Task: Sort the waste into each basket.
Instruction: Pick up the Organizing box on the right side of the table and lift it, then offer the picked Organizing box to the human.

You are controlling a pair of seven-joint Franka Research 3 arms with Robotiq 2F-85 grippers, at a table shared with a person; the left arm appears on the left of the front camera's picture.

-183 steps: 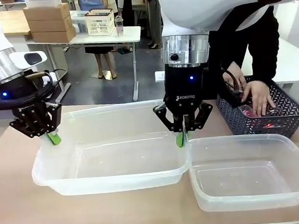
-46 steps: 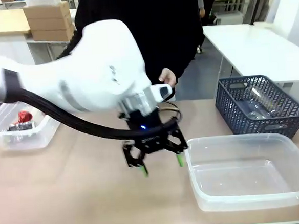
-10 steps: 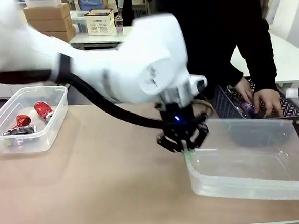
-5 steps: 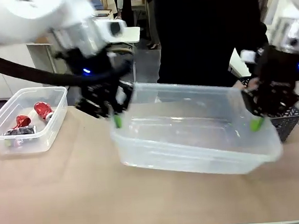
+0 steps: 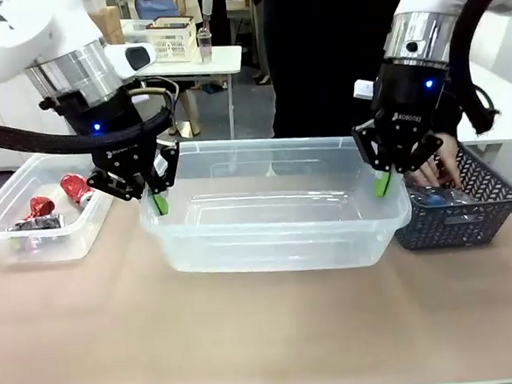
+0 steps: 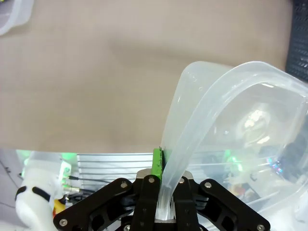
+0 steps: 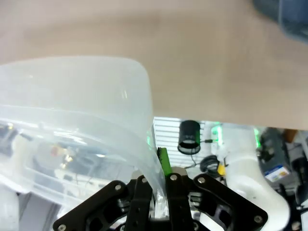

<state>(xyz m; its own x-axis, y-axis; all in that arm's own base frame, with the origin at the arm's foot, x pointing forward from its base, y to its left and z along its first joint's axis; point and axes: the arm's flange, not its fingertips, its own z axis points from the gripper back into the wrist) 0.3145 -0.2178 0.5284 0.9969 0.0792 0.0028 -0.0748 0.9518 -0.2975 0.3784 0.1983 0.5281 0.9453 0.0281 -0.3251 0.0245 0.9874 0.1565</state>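
Though beside tub (image 5: 277, 234), hand (image 5: 448, 163) in basket (image 5: 456, 222)

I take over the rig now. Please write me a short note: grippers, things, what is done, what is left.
Left gripper shut on the left rim of the large clear tub; right gripper shut on its right rim.
The tub is empty, mid-table.
Done: red foil pieces and a dark piece lie in the small clear tub at far left.
To do: a bottle lies in the dark lattice basket at right, where a person's hand reaches in; it likely belongs in the large tub.
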